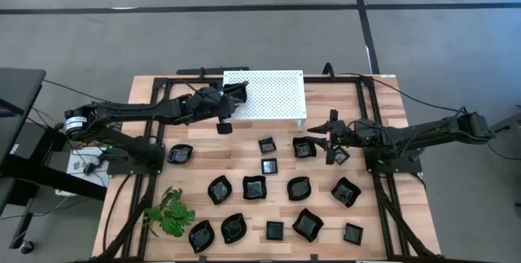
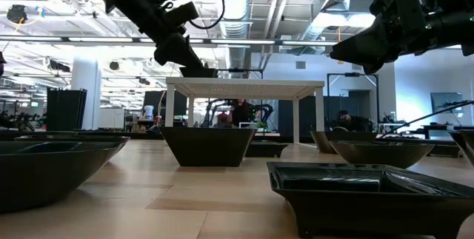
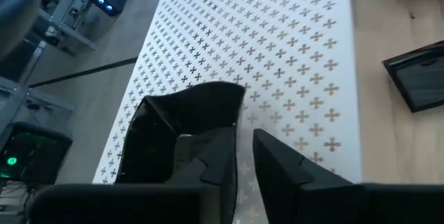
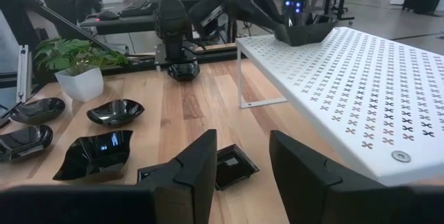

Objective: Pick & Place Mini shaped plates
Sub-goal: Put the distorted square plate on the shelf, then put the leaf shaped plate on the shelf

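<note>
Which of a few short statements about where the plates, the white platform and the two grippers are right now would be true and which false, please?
1. A black plate is held over the white perforated platform by the left gripper. True.
2. The right gripper is clamped on a plate. False: its fingers stand apart with nothing between them, above the plates on the table.
3. The green plant lies on the platform. False: it is on the table, at a corner far from the platform.
4. Most of the black plates lie on the wooden table, not on the platform. True.
5. The left gripper is over the plant. False: it is at the platform's edge.
</note>
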### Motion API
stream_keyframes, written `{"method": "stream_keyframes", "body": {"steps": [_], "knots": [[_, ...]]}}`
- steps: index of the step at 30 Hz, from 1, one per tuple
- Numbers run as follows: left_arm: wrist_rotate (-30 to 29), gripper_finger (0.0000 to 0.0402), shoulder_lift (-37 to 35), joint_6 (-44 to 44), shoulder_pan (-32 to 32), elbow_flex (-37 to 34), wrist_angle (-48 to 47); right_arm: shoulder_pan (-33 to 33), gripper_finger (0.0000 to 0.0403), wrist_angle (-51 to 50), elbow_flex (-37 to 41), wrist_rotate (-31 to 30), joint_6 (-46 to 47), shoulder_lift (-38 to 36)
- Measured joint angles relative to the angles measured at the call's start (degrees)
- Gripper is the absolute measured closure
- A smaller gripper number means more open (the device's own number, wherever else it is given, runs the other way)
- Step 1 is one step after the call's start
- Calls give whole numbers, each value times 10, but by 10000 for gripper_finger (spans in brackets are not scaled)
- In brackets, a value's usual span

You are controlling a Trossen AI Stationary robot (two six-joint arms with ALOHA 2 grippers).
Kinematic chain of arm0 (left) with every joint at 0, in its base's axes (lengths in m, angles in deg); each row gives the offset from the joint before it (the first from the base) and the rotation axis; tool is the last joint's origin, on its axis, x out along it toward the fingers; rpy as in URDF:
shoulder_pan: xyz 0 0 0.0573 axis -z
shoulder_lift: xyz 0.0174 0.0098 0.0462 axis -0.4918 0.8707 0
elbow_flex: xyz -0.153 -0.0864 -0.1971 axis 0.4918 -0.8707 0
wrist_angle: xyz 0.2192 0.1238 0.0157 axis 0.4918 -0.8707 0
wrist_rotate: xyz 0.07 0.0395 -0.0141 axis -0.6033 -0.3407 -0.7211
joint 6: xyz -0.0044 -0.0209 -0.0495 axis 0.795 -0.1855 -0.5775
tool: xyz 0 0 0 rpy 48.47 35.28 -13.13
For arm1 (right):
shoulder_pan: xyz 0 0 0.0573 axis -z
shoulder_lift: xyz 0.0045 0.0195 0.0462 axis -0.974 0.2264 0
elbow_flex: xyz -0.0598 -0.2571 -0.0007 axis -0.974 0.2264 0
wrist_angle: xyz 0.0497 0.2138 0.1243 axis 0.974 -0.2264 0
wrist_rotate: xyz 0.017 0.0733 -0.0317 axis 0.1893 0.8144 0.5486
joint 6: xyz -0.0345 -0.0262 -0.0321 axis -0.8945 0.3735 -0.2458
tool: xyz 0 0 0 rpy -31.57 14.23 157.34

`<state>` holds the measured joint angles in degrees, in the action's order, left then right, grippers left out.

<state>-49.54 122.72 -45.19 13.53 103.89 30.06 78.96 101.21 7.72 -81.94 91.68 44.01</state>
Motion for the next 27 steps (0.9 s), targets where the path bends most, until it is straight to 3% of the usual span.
{"method": "stream_keyframes", "body": {"steps": [6,10,13,20,27], "knots": [[-34,303,-4,-27,28,0,2,0,274,0,0,0,0,0],[-125,286,-39,-59,95,0,4,0,274,0,0,0,0,0],[-140,277,-78,-93,160,0,5,0,274,0,0,0,0,0],[-142,278,-128,-325,300,-11,-67,-2,274,0,0,0,0,0],[-140,279,-85,-649,389,-43,-277,-2,274,0,0,0,0,0]]}}
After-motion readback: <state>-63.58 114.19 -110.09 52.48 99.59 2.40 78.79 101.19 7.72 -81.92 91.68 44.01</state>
